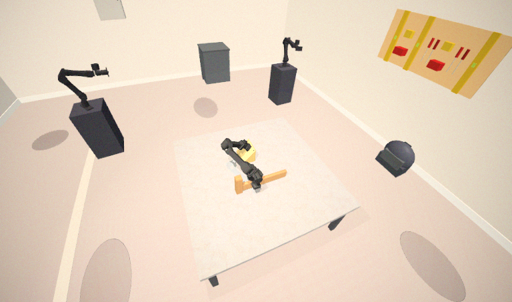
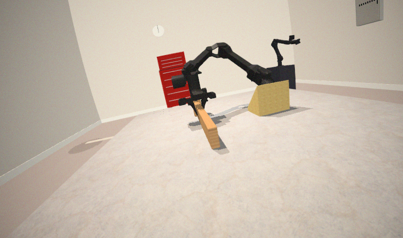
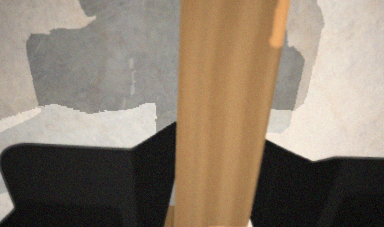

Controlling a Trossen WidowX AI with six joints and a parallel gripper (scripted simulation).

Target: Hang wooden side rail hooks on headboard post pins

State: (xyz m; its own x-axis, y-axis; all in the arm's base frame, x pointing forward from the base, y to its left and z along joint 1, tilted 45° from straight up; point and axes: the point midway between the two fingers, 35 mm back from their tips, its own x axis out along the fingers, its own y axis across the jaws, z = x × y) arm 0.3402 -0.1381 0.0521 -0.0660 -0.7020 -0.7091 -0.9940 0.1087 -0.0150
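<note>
The wooden side rail [image 1: 277, 175] [image 2: 208, 122] [image 3: 225, 62] is a long orange-brown bar. Its far end is low at the table, seemingly resting on it. My gripper [image 1: 256, 185] [image 2: 199, 108] [image 3: 205, 130] is shut on the rail from both sides, nearer its post end. The headboard post [image 1: 238, 185] is a short upright orange block at the rail's other end in the top view. The rail's near end appears against or very close to the post. The hooks, pins and slot cannot be seen, so I cannot tell whether the hooks are seated.
The pale table [image 1: 264, 223] [image 2: 237, 178] carries the work. A yellow wedge-shaped block [image 1: 248, 153] [image 2: 272, 99] stands by the arm's base, apart from the rail. Other arms on dark pedestals [image 1: 96, 129] [image 1: 282, 83] stand off the table.
</note>
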